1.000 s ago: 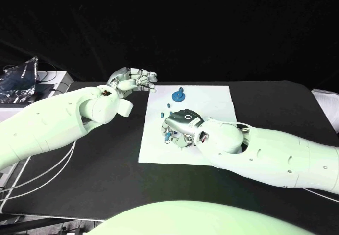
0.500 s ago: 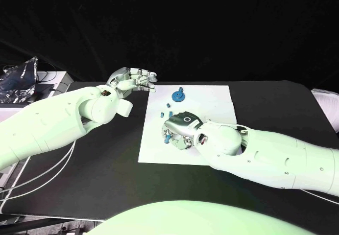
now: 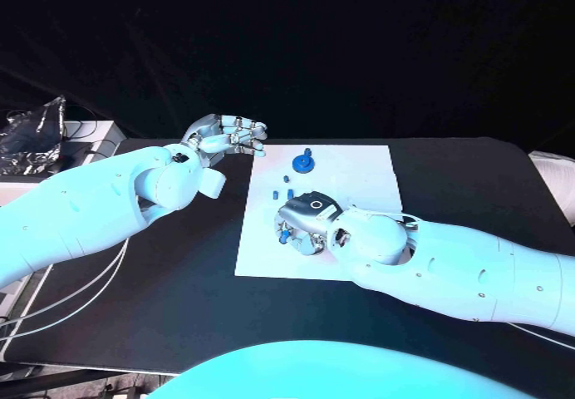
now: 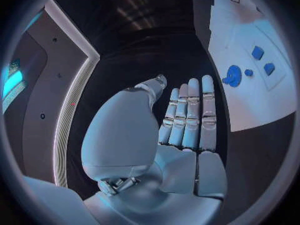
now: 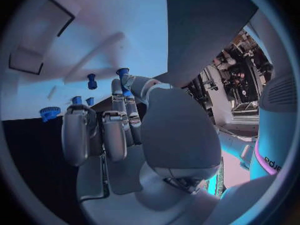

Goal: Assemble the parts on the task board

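The white task board (image 3: 360, 179) lies in the middle of the black table. A blue gear (image 3: 304, 160) stands near its far edge, with small blue parts (image 3: 287, 177) nearby. My right hand (image 3: 307, 219) hangs low over the board's left half with curled fingers. It pinches a small blue part (image 5: 123, 75) between thumb and a finger; blue shows under it (image 3: 282, 236). The right wrist view has the gear (image 5: 49, 113) and a loose peg (image 5: 92, 81). My left hand (image 3: 228, 135) is raised off the board's far left corner, fingers straight (image 4: 187, 115), holding nothing.
The left wrist view shows the board (image 4: 262, 100) with the gear (image 4: 232, 76) and two square blue parts (image 4: 257, 52). Dark corner lines mark the board. A white box with a crumpled bag (image 3: 36, 133) stands beyond the table's left edge.
My right hand has turned a little and edged toward me over the board's left half, keeping the blue part. The left arm has not moved.
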`<action>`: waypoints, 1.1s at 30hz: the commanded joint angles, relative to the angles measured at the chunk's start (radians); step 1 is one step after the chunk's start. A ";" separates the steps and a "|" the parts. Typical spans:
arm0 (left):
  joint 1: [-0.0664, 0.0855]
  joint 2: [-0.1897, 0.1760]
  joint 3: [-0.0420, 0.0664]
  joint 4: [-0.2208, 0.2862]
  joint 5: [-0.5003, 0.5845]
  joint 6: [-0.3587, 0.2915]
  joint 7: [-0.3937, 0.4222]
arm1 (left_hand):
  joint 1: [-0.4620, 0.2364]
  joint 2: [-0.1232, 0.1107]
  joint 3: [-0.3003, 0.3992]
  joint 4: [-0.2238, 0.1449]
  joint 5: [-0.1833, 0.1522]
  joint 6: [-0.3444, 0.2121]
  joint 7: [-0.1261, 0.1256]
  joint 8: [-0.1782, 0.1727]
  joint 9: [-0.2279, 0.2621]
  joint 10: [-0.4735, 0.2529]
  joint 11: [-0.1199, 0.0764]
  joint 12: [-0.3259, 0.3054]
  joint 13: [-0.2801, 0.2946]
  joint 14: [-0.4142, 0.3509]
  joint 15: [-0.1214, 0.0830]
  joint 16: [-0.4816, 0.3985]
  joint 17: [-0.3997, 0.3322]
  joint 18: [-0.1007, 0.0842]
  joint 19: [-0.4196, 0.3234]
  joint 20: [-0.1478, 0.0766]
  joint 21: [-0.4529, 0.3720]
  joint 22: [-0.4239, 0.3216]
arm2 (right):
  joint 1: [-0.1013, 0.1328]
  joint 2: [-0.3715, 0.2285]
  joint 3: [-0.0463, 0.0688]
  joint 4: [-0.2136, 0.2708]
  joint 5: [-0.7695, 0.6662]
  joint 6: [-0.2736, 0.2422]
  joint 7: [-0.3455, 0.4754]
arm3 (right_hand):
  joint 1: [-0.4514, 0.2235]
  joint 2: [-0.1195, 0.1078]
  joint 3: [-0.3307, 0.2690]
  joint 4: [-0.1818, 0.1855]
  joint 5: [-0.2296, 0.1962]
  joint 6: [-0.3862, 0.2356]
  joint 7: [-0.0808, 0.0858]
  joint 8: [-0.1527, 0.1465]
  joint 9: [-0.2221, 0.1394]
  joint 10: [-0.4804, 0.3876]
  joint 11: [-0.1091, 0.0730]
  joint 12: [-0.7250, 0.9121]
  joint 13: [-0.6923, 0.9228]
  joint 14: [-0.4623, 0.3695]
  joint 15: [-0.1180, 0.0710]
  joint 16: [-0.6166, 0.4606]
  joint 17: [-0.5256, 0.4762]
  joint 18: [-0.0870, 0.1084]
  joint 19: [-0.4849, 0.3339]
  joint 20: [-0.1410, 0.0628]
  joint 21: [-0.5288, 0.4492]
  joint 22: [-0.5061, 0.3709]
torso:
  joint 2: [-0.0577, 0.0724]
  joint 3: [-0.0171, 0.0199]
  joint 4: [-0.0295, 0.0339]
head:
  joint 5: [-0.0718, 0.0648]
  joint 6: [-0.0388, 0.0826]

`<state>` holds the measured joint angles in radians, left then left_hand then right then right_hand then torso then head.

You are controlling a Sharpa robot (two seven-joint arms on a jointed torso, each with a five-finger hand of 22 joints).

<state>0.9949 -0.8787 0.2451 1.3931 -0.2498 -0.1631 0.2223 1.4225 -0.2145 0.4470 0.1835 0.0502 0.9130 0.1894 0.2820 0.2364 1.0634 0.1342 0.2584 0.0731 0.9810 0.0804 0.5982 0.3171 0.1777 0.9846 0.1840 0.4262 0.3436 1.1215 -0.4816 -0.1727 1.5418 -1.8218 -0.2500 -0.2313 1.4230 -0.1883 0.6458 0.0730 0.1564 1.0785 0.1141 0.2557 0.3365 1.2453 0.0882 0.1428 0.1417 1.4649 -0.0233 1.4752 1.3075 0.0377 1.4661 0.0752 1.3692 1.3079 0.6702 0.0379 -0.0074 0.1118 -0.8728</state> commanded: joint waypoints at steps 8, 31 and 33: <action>0.000 -0.001 0.001 0.007 0.006 0.006 0.004 | 0.007 0.003 -0.004 0.003 0.001 0.002 0.006 -0.002 -0.002 0.004 0.004 -0.006 0.001 0.001 0.006 -0.007 0.002 0.004 0.010 0.000 -0.006 -0.001 | -0.004 0.005 -0.002 -0.003 -0.017 0.000 0.038 | -0.096 -0.077 -0.056 -0.005 0.005 -0.071 0.011 -0.035 0.039 -0.009 -0.026 -0.044 0.000 0.055 0.008 -0.007 0.008 0.005 0.059 0.001 -0.037 0.196 | -0.002 -0.0007 -0.0004 | -0.004 0.000; 0.000 -0.007 0.001 0.005 0.006 0.006 -0.005 | 0.005 0.000 -0.009 0.008 0.001 -0.001 0.007 -0.004 -0.003 -0.001 0.005 -0.010 0.001 0.000 0.007 -0.011 0.004 0.003 0.010 0.000 -0.010 -0.005 | -0.004 -0.035 -0.002 0.033 -0.018 -0.137 0.004 | -0.107 -0.089 -0.173 -0.007 -0.021 -0.141 0.001 -0.090 0.027 -0.128 -0.006 -0.036 -0.010 0.044 0.023 -0.026 -0.034 0.021 0.042 0.018 -0.134 0.167 | 0.000 0.0018 0.0000 | -0.008 0.000; 0.000 -0.007 0.001 0.005 0.006 0.007 -0.005 | 0.005 0.000 -0.010 0.008 0.001 -0.002 0.007 -0.004 -0.003 -0.001 0.005 -0.010 0.001 0.000 0.007 -0.011 0.005 0.003 0.010 0.001 -0.010 -0.005 | -0.004 -0.044 -0.002 0.041 -0.017 -0.149 0.003 | -0.106 -0.088 -0.177 -0.006 -0.021 -0.142 0.001 -0.091 0.026 -0.131 -0.006 -0.034 -0.010 0.044 0.023 -0.026 -0.035 0.021 0.042 0.018 -0.135 0.167 | 0.000 0.0023 -0.0003 | -0.008 0.000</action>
<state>0.9949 -0.8862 0.2451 1.3962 -0.2496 -0.1639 0.2152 1.4225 -0.2145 0.4414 0.1891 0.0502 0.9130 0.1894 0.2820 0.2343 1.0634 0.1342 0.2544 0.0731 0.9810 0.0804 0.5905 0.3206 0.1777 0.9883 0.1877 0.4220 0.3404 1.1179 -0.5215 -0.1749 1.5765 -1.8270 -0.3570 -0.2226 1.3060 -0.2767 0.4731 0.0663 0.1390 0.9400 0.1137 0.1679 0.3644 1.1225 0.0815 0.1052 0.1321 1.4645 -0.0055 1.4535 1.2746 0.0533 1.4661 0.0900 1.2394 1.3075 0.6702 0.0397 -0.0074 0.1042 -0.8728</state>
